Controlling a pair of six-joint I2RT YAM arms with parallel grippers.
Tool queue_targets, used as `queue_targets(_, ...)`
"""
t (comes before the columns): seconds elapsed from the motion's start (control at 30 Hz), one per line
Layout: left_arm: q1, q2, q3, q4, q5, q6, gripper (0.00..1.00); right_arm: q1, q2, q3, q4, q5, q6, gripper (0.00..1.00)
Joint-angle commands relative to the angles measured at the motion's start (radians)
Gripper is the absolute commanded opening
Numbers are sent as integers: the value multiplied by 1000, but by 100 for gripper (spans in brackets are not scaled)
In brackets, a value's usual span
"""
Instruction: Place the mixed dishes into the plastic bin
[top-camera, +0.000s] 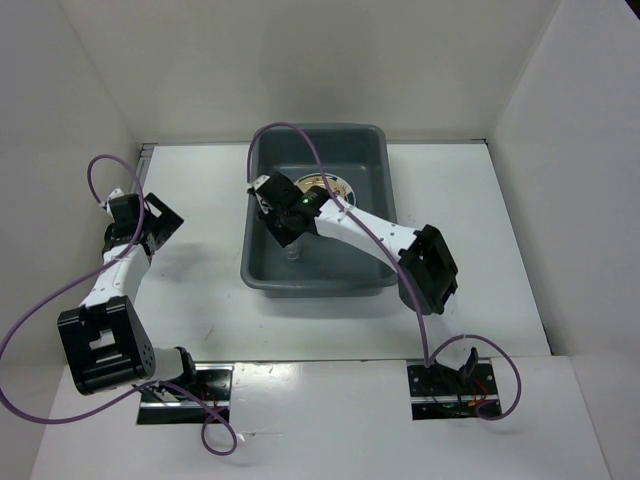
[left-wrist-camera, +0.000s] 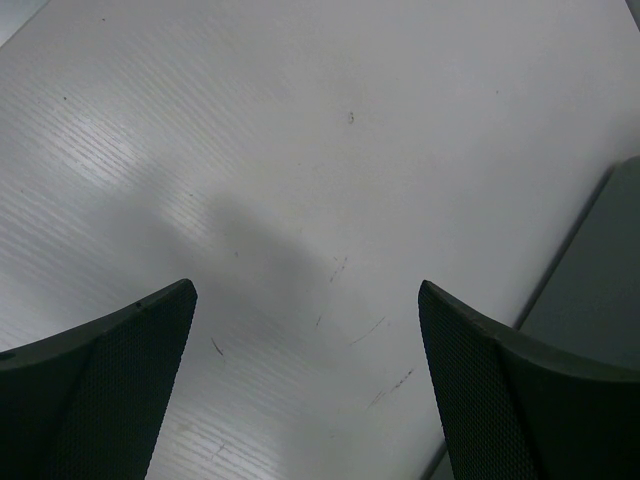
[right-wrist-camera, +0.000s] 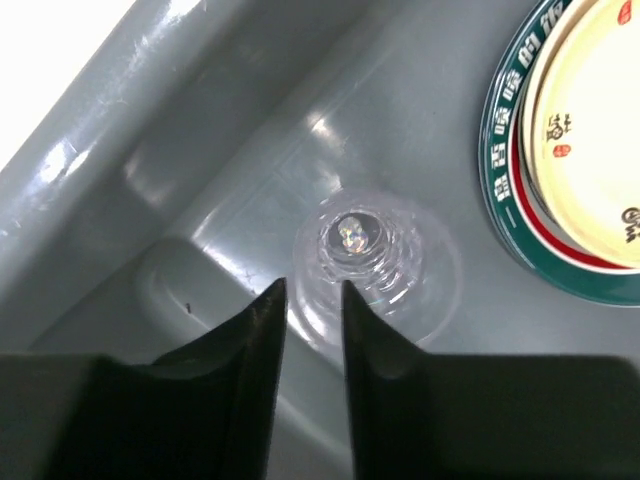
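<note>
The dark grey plastic bin (top-camera: 372, 282) stands mid-table. Inside it, at the back, lie stacked plates (top-camera: 327, 187): a tan-yellow one with small marks (right-wrist-camera: 600, 140) on a white one with a dark green patterned rim (right-wrist-camera: 500, 170). A clear plastic cup (right-wrist-camera: 375, 255) stands upright on the bin floor (top-camera: 292, 256). My right gripper (right-wrist-camera: 315, 285) reaches into the bin (top-camera: 283, 228), jaws a narrow gap apart, the cup's near rim between the tips. My left gripper (left-wrist-camera: 308, 290) is wide open and empty above bare table left of the bin (top-camera: 158, 220).
The bin's sloped wall (right-wrist-camera: 120, 150) is close on the left of my right gripper. The bin's edge (left-wrist-camera: 600, 290) shows at the right of the left wrist view. White walls enclose the table on three sides.
</note>
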Motion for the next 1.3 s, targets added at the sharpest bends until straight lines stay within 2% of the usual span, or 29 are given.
queue_targets(0.0, 2, 3, -6, 33, 9, -14, 98, 9, -21, 15, -22, 35, -1, 39)
queue_targets(0.03, 2, 3, -6, 33, 9, -14, 98, 9, -32, 15, -22, 35, -1, 43)
queue_targets(0.07, 2, 3, -6, 33, 9, -14, 98, 9, -44, 42, -22, 35, -1, 50)
queue_targets(0.23, 2, 3, -6, 33, 9, -14, 98, 9, -173, 119, -41, 69, -1, 58)
queue_targets(0.33, 2, 3, -6, 42, 21, -14, 98, 9, -250, 128, -21, 161, 9, 71)
queue_targets(0.37, 2, 3, -6, 42, 35, -14, 98, 9, -303, 118, -12, 254, 21, 78)
queue_targets(0.4, 2, -8, -6, 42, 62, -14, 98, 9, -329, 107, -12, 291, 39, 80)
queue_targets(0.47, 2, -28, -16, 42, 87, -5, 98, -28, -435, 37, 13, 337, 79, 89)
queue_targets(0.5, -8, -50, -17, 42, 87, -5, 98, -45, -483, -6, 31, 337, 116, 89)
queue_targets(0.53, -8, -63, -17, 42, 96, -5, 98, -81, -533, -58, 54, 337, 140, 96)
queue_targets(0.57, -24, -84, -17, 33, 96, 6, 100, -103, -640, -167, 95, 322, 166, 96)
queue_targets(0.7, -63, -130, -6, 8, 118, 59, 100, -201, -884, -411, 154, 301, 278, 100)
queue_targets(0.87, -117, -169, 42, -50, 112, 119, 100, -211, -1122, -666, 178, 474, 451, 100)
queue_targets(1.1, -240, -265, 7, -21, 76, 168, 100, -220, -1374, -867, 166, 750, 660, 100)
queue_targets(1.27, -291, -428, -36, -60, -61, 133, 100, -220, -1503, -982, 122, 892, 755, 100)
